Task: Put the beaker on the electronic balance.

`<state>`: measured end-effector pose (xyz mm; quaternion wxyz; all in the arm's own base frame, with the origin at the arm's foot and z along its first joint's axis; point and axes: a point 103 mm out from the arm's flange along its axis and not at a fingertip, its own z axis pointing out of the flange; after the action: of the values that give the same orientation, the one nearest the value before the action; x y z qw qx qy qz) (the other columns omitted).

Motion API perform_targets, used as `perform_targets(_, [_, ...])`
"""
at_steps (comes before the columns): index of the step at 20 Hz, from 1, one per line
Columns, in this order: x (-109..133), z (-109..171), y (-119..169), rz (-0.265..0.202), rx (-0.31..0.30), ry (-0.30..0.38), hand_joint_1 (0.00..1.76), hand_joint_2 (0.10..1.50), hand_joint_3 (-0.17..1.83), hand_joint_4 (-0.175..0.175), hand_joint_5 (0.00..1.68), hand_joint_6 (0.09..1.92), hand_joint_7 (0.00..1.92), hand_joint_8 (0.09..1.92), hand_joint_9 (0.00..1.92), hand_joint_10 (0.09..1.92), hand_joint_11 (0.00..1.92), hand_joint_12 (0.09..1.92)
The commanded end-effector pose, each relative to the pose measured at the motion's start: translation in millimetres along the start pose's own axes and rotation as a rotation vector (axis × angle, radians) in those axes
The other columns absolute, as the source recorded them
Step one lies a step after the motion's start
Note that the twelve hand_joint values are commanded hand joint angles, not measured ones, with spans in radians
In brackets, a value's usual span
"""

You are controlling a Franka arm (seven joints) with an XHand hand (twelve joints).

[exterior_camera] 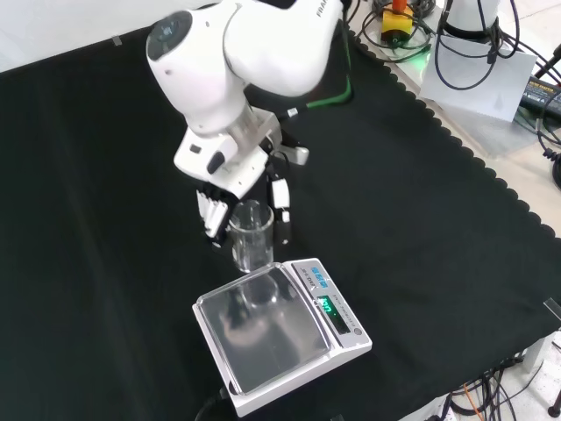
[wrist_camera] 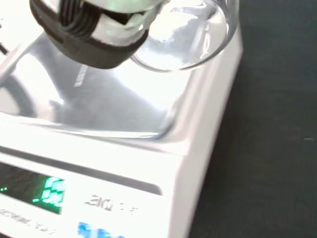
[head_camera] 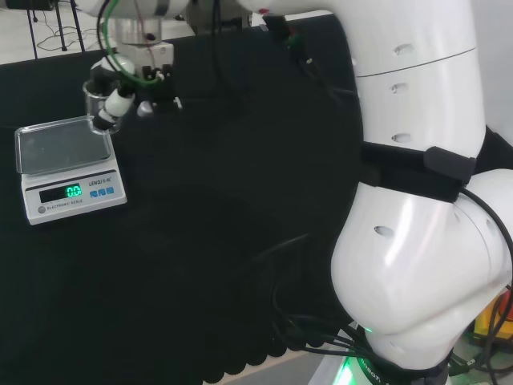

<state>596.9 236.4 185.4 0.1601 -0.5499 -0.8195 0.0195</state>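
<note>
Fingers (exterior_camera: 279, 203) around beaker (exterior_camera: 250, 235) above balance (exterior_camera: 263, 329)

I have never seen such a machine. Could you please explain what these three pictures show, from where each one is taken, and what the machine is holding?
It is one white robot arm with a black and white hand like a person's. The head view looks over the arm from behind; the front view looks down on the black cloth from the opposite side; the wrist view sits by the palm. On the cloth stands an electronic balance with a lit green display. The hand's fingers curl round a clear glass beaker, upright, at the balance's edge. It does not rest on the pan yet.
</note>
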Motion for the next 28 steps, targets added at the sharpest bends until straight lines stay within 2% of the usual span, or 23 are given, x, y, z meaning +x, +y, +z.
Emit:
perform_targets(1, [34.6,28.2,20.9,-0.040,0.049,-0.016,1.20,1.19,0.08,-0.175,0.74,1.36,0.80,1.36,1.08,1.17,1.06,1.10])
perform_targets(7, [13.9,50.4,36.7,-0.015,0.070,-0.008,1.21,1.19,0.08,-0.175,0.74,1.35,0.80,1.36,1.09,1.17,1.06,1.10])
perform_targets(14, [-2.1,54.0,41.2,0.001,0.065,-0.004,1.21,1.19,0.07,-0.175,0.75,1.35,0.80,1.35,1.10,1.17,1.05,1.10])
perform_targets(15, [-3.7,52.8,41.1,0.001,0.070,-0.001,1.16,1.18,0.07,-0.163,0.76,1.34,0.85,1.35,1.10,1.16,1.05,1.11])
perform_targets(16, [-6.4,52.1,40.3,0.003,0.081,0.007,1.13,1.14,0.06,-0.144,0.69,1.35,0.88,1.34,1.10,1.14,1.04,1.12])
perform_targets(17, [-9.7,51.6,39.0,0.007,0.095,0.013,1.10,1.09,0.04,-0.116,0.52,1.33,0.86,1.30,1.08,1.09,0.99,1.14])
perform_targets(19, [-14.4,50.0,35.5,0.008,0.086,0.018,1.01,0.97,-0.01,-0.073,0.19,0.82,0.67,1.17,0.91,0.96,0.75,1.24])
perform_targets(21, [-17.1,46.6,32.2,0.004,0.066,0.027,0.91,0.91,-0.06,-0.043,0.05,0.33,0.47,1.09,0.71,0.90,0.49,1.38])
perform_targets(22, [-18.0,44.5,30.7,0.002,0.056,0.031,0.88,0.89,-0.08,-0.024,0.02,0.17,0.37,1.05,0.62,0.89,0.37,1.44])
perform_targets(23, [-18.6,42.0,29.3,0.000,0.045,0.034,0.84,0.87,-0.10,-0.003,0.01,0.09,0.25,0.99,0.52,0.88,0.26,1.50])
perform_targets(25, [-19.3,37.3,26.8,-0.003,0.024,0.038,0.77,0.84,-0.13,0.036,0.00,0.09,0.08,0.87,0.33,0.88,0.09,1.58])
perform_targets(28, [-19.9,31.3,24.1,-0.008,0.000,0.049,0.70,0.79,-0.13,0.072,0.00,0.09,0.01,0.51,0.11,0.89,0.01,1.55])
